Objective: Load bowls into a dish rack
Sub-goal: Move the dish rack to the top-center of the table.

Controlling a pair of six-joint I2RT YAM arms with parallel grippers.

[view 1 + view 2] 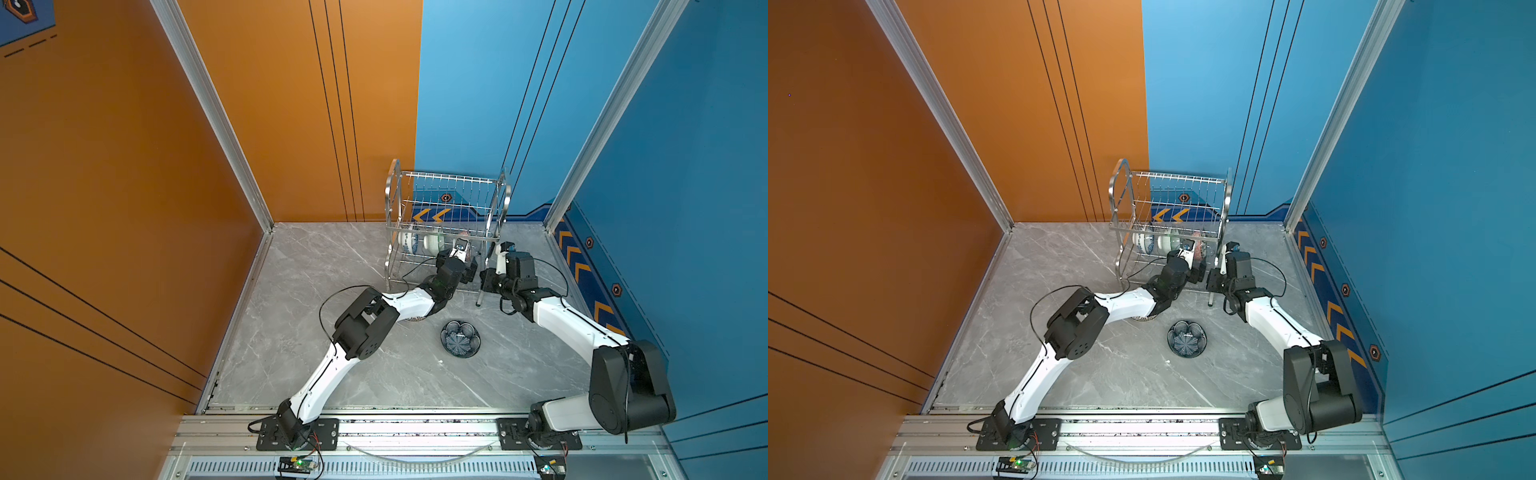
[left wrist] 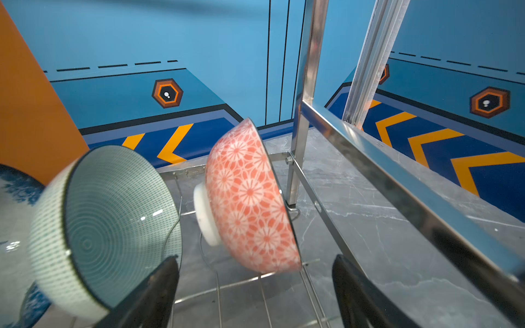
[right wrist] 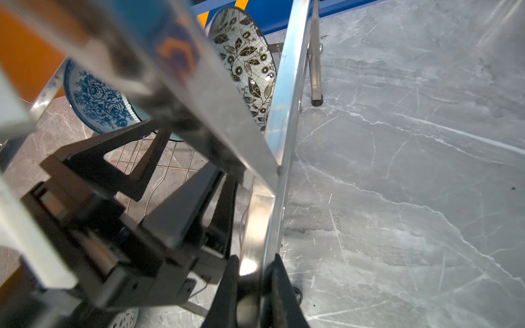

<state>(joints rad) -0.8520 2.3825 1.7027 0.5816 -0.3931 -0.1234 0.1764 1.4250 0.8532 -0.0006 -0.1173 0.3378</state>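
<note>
The steel dish rack (image 1: 446, 195) stands at the back of the table. On its lower shelf three bowls stand on edge: blue-floral (image 2: 11, 213), mint green (image 2: 113, 227), and leaf-patterned with a reddish outside (image 2: 247, 198). My left gripper (image 2: 255, 264) reaches into that shelf, open, its fingers apart on either side of the reddish bowl and not touching it. My right gripper (image 3: 255, 258) is shut on the rack's right side frame (image 3: 287, 99). A dark navy bowl (image 1: 460, 338) sits on the table. A white patterned bowl (image 1: 415, 319) peeks out from under the left arm.
The rack's upper shelf (image 1: 1175, 187) holds nothing. The rack's cross bar (image 2: 369, 153) runs close beside my left gripper. Orange and blue walls close in the grey marble table (image 1: 332, 374) at the back and sides.
</note>
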